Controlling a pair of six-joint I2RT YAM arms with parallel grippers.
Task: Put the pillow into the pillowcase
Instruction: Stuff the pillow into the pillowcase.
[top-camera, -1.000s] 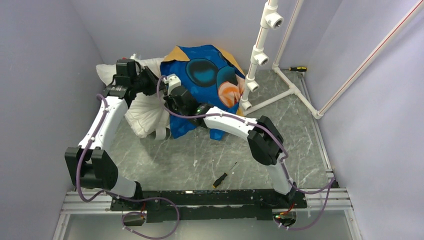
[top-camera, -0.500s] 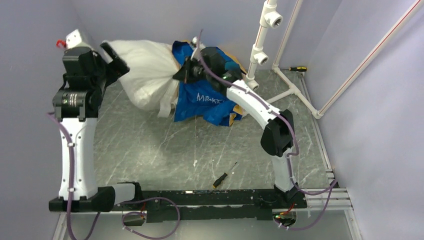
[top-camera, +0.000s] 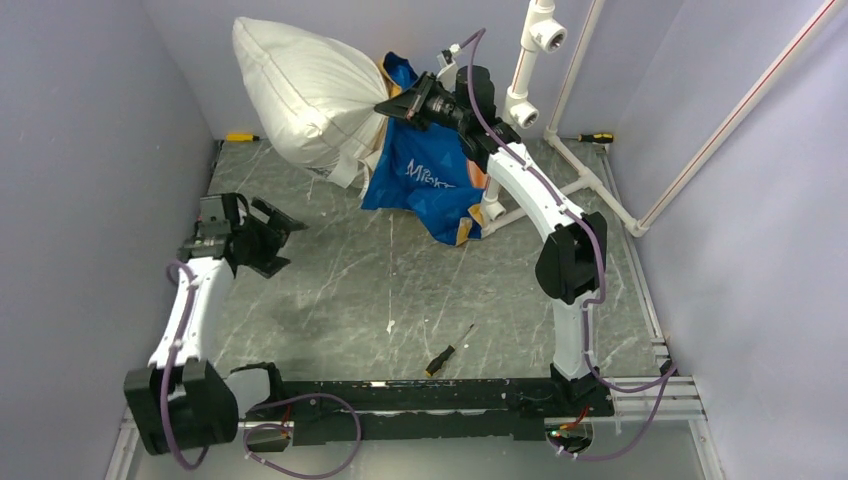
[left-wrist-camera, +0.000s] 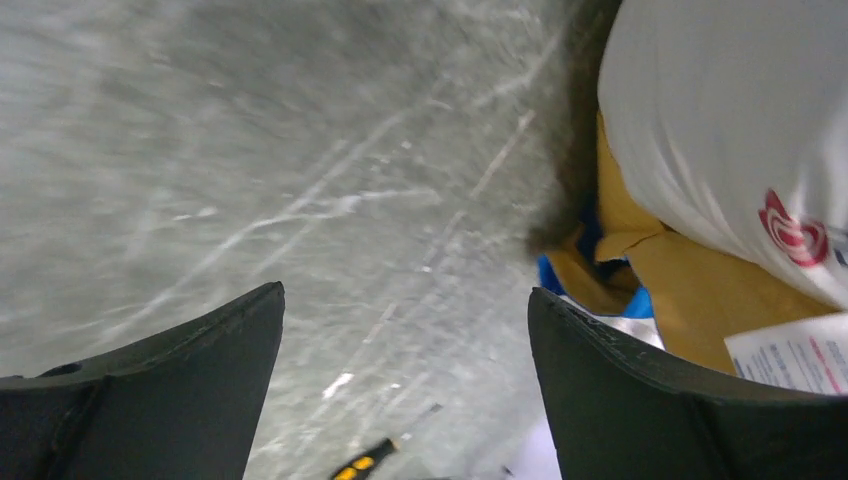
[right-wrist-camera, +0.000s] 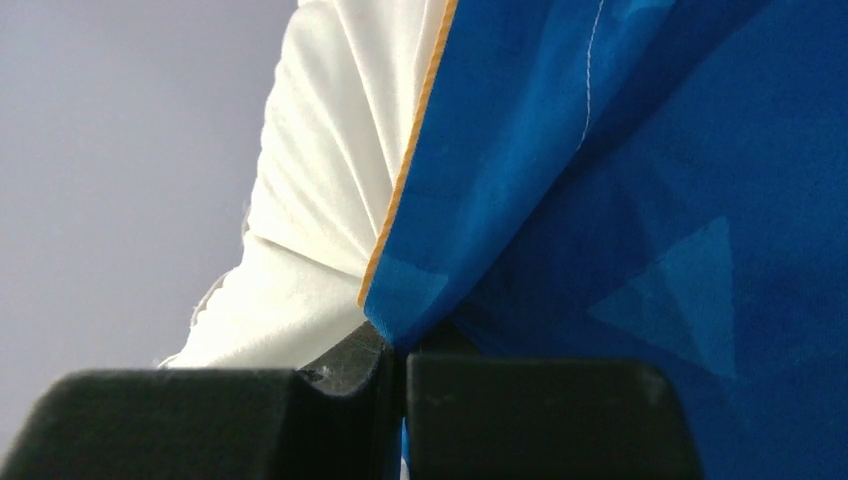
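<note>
One gripper (top-camera: 384, 104) pinches pillowcase (top-camera: 425, 182) (pillow (top-camera: 300, 90) touching)

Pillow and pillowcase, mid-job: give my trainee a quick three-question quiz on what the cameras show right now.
1. True or false: the left end effector is holding the pillow.
2. What is the right end effector clamped on? A: the pillowcase. B: nothing. C: the left end effector.
3. Fill in: most of the pillow sits ___ the pillowcase.

Key: 1 false, its jaws are open and empty, low over the table. 2 A, it pinches the blue fabric edge, lifted off the table. 3 outside.
</note>
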